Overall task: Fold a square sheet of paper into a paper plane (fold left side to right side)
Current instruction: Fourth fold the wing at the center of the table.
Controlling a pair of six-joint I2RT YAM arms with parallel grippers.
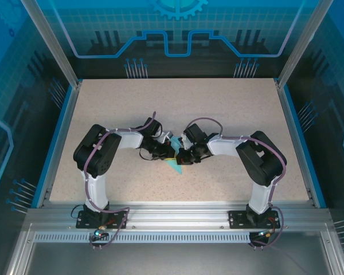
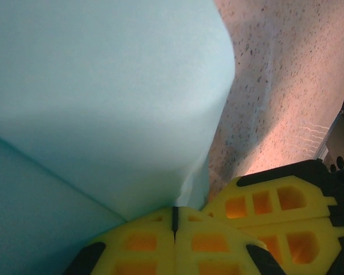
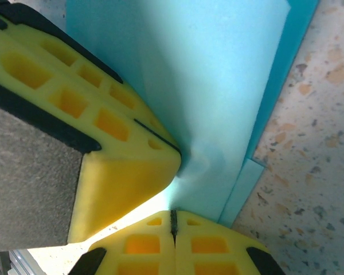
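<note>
Biggest thing first: the table (image 1: pixel 229 114) was a speckled beige, with the left arm (image 1: pixel 97 152) and right arm (image 1: pixel 261 157) both bent inward so their tips nearly met in the middle.

The square sheet of paper (image 3: pixel 218 74) sat right between the two tips, already partly folded by the look of it, with a darker blue layer poking out along one edge. From either set of jaws it stretched straight ahead, with its long run pointing away from the fingertips.

The left gripper (image 2: pixel 175 211) was clenched tight. A curled flap of the blue rose right off its seam, so I'd say it was pinching the sheet. The right gripper (image 3: pixel 173 213) was clamped the same way, and the paper's near edge ran into its seam too, so probably also gripping.

From the right jaws, the left one's yellow fingertips (image 3: pixel 132 149) sat just up and to the left, pressed against the sheet. Neither arm was really nearer, since both were on it. My guess is the fold hinges on the left jaws carrying that flap across toward the right ones.
</note>
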